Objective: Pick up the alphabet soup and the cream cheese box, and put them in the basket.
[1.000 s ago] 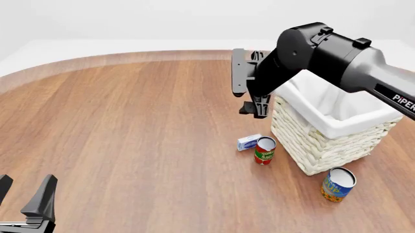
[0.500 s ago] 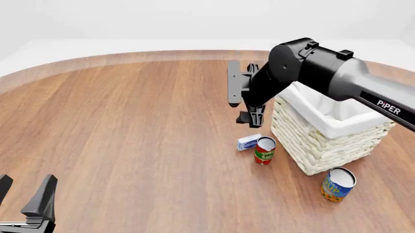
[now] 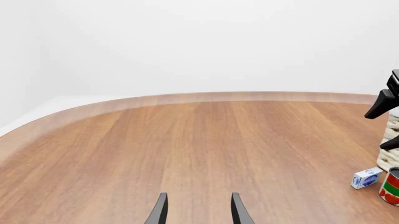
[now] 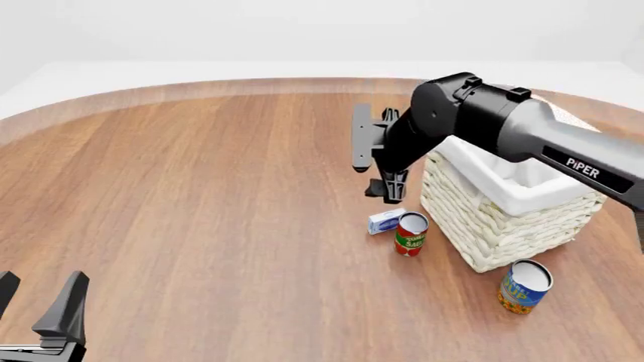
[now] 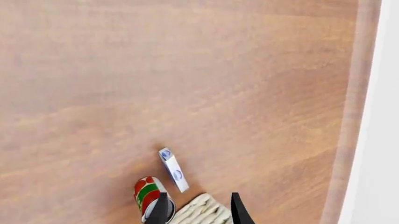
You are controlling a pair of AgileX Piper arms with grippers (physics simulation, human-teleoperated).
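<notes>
The alphabet soup (image 4: 524,286), a blue and yellow can, stands at the near right in front of the basket (image 4: 503,219). Just left of the basket lies the cream cheese box (image 4: 385,221), a small white and blue box, with the red can (image 4: 411,234) touching or nearly touching it. My right gripper (image 4: 387,188) hangs open a little above and behind the box, fingers pointing down, beside the basket's left wall. The right wrist view shows the box (image 5: 173,169) ahead of the open right gripper (image 5: 199,213). My left gripper (image 4: 38,302) rests open at the near left, holding nothing.
The red can (image 5: 148,196) stands tight against the box's near end, and the basket's wicker corner (image 5: 209,205) sits between the right fingers' line of sight. In the left wrist view the box (image 3: 366,178) shows at the lower right edge past bare wood.
The right arm has come down and slightly nearer, bringing its gripper lower beside the basket toward the cream cheese box. The left gripper has not moved.
</notes>
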